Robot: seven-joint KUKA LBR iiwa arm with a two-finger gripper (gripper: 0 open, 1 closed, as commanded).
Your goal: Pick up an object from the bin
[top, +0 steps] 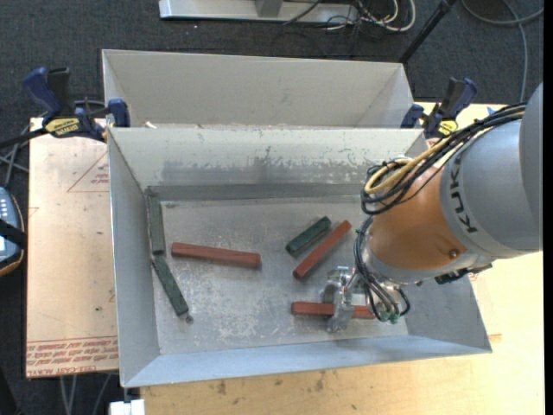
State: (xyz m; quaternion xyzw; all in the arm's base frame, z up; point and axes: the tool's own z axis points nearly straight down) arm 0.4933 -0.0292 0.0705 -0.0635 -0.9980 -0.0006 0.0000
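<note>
1. Gripper [338, 308] is low in the bin [130, 232]. Its fingers [337, 321] are clenched across a red bar [307, 309] lying flat, which juts out to either side of them.
2. Beyond the fingers, near but apart from them: a second red bar [321, 250] and a dark green bar [308, 235].
3. Risk: thin bar, narrow pinch, so it may pivot or slip on lifting.
4. Risk: the bin wall is just beside the fingers, and a swinging bar end could catch it.
</note>
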